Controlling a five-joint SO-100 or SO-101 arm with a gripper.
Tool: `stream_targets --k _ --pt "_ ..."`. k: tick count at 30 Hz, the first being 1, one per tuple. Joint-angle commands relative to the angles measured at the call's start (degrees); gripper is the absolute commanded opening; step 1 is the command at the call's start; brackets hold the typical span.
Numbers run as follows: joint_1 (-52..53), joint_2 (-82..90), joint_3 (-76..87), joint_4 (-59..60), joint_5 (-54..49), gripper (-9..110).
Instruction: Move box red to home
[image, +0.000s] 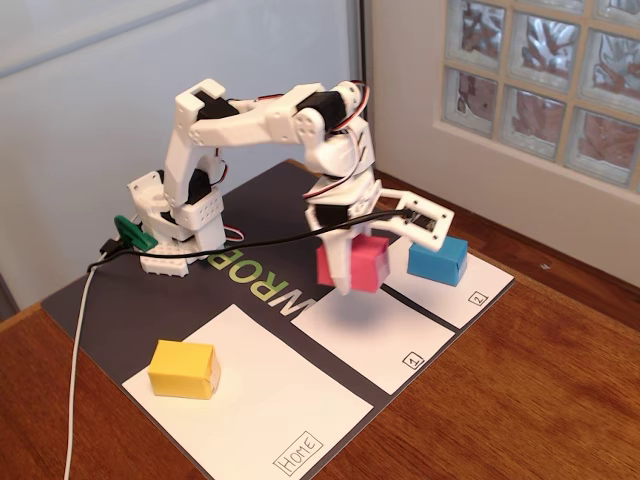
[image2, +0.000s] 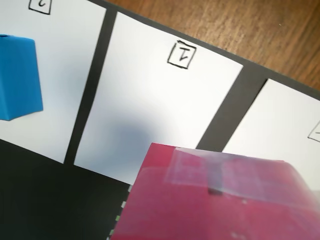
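A: Where was the box red (image: 353, 262) in the fixed view?

B: Off the mat, hanging in the gripper (image: 347, 262). Jaws were pinching it, one finger down its front face, rest of the box sticking out toward 3 and 9 o'clock of that finger. It sat above the far end of sheet 1 (image: 375, 338); faint shadow below it on the paper.

A: Wrist view?

B: The box red (image2: 215, 200) filled the 5–6 o'clock part of frame, clear tape on its top. Fingers themselves not visible there. Sheet 1 (image2: 155, 105) lay beneath, label at 12 o'clock.

A: Others?

B: Blue box (image: 437, 260) on sheet 2 (image: 470, 285), approx. 3 o'clock of the red one, close but apart. Yellow box (image: 184, 369) at 8 o'clock, sitting on home (image: 270, 410), HOME label (image: 298, 454) at near corner. In wrist view the blue box (image2: 17, 77) sat at 9 o'clock.
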Motion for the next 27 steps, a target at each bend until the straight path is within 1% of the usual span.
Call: stream_targets --k 1,12,18,27 --pt "3.4 4.7 -3.3 0.7 -1.9 0" --pt "16.3 3.2 -3.3 0.1 -8.8 0" --pt "21.2 0.4 -3.5 -1.1 -11.3 0" --pt "26.5 -6.9 -9.1 -1.5 -15.0 0"
